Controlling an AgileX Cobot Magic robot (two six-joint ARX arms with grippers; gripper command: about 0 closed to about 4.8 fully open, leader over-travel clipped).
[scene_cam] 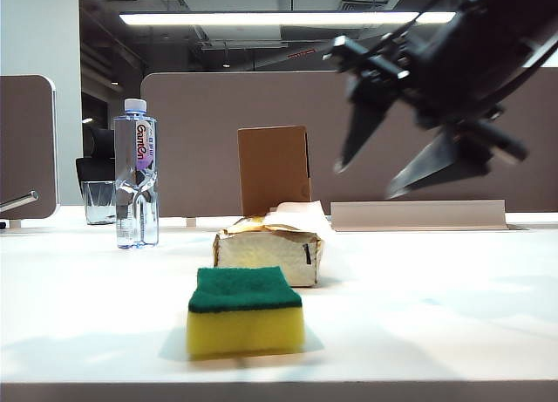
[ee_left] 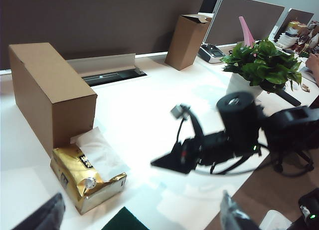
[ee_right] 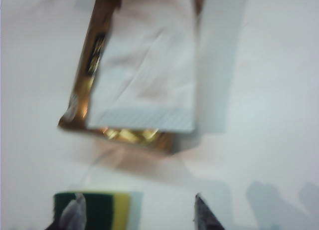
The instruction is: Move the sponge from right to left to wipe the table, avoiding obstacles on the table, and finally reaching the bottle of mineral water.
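A long ceiling light strip (scene_cam: 288, 18) burns bright white in the exterior view, and the room behind it stays dim. The tabletop (scene_cam: 436, 297) is washed pale, nearly overexposed, with a soft shadow under the sponge (scene_cam: 245, 311). The right gripper (scene_cam: 370, 180) is a dark, smeared silhouette against the partition. In the left wrist view glare whitens the tabletop's middle. The right wrist view is blurred throughout; the tissue pack (ee_right: 139, 70) has soft edges and casts a faint shadow.

Sponge (scene_cam: 245, 310) flat, green side up, front of gold tissue pack (scene_cam: 268, 254); bottle (scene_cam: 136, 173) upright, left; cardboard box (scene_cam: 274, 169) seemingly behind pack.
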